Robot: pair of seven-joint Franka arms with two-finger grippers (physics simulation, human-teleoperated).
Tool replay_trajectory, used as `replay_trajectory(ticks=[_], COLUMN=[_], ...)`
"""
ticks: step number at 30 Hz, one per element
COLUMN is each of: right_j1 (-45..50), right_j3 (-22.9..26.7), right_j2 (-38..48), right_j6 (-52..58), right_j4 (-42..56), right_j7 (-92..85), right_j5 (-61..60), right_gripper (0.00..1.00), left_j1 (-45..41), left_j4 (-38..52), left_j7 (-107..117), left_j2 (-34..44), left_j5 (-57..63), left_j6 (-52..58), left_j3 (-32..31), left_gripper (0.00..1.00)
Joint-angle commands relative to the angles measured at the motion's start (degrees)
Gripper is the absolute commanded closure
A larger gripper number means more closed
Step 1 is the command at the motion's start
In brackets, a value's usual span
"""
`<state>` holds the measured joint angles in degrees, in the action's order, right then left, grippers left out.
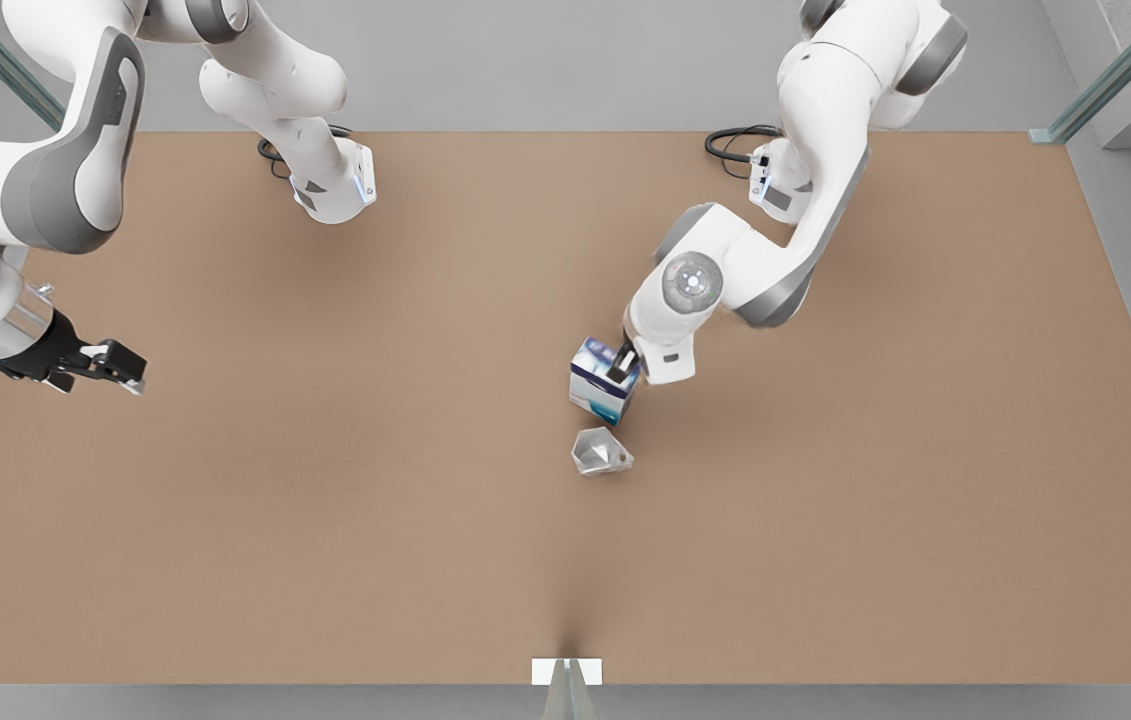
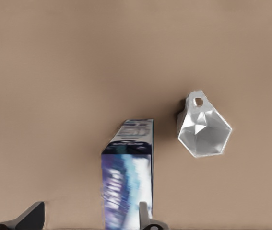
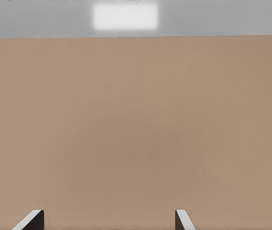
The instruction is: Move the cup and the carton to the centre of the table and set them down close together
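Left gripper (image 1: 622, 362), frame centre of the front view, fingers spread around the carton (image 1: 603, 382); print unreadable. Cup (image 1: 600, 452) just below it. Right gripper (image 1: 115, 365) waits spread, far left of frame, holding nothing.

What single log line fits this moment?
left tool: open, astride carton | right tool: open, waiting at front view's left | cup: close beside carton, not touching | both near table centre
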<state>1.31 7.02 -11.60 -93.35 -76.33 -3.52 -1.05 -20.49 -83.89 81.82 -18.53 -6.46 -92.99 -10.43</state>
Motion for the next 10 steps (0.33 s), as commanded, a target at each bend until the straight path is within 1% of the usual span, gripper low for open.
replay_trajectory(ticks=[1, 2, 3, 4, 5, 6, 8, 10], right_j1=[-0.1, -0.1, -0.1, 0.0, 0.3, 0.0, -0.2, -0.2], right_j3=[0.0, 0.0, 0.0, 0.0, 0.0, 0.0, 0.0, 0.0], right_j2=[0.0, 0.0, -0.1, -0.1, -0.6, -0.8, -0.7, -0.7], right_j6=[0.0, -0.1, -0.1, -0.1, -0.1, 0.0, 0.0, 0.1], right_j4=[0.0, 0.0, 0.0, 0.0, 0.0, 0.1, 0.1, 0.6], right_j7=[0.0, 0.0, 0.0, 0.0, 0.0, 0.0, -0.1, -0.2], right_j5=[-0.1, -0.1, -0.1, -0.3, -0.3, -0.2, -0.3, -0.1], right_gripper=[0.00, 0.00, 0.00, 0.00, 0.00, 0.00, 0.00, 0.00], left_j1=[1.7, 5.4, 10.4, 16.4, 17.8, 17.7, 17.7, 17.7], left_j4=[3.5, 8.0, 8.8, 9.7, 9.1, 6.4, 0.9, 0.9], left_j7=[-10.2, -37.2, -63.9, -80.9, -90.0, -89.8, -84.1, -84.1], left_j2=[0.6, 1.0, 1.6, 1.7, 2.6, 5.2, 9.4, 10.4], left_j5=[0.0, 1.8, 7.9, 8.1, 10.9, 13.1, 12.9, 13.0], left_j6=[6.2, 13.8, 14.7, 14.3, 11.3, 7.6, 2.0, 3.0], left_j3=[2.1, 6.7, 8.5, 8.5, 8.8, 8.7, 8.6, 8.8], left_gripper=[0.00, 0.00, 0.00, 0.00, 0.00, 0.00, 0.00, 0.00])
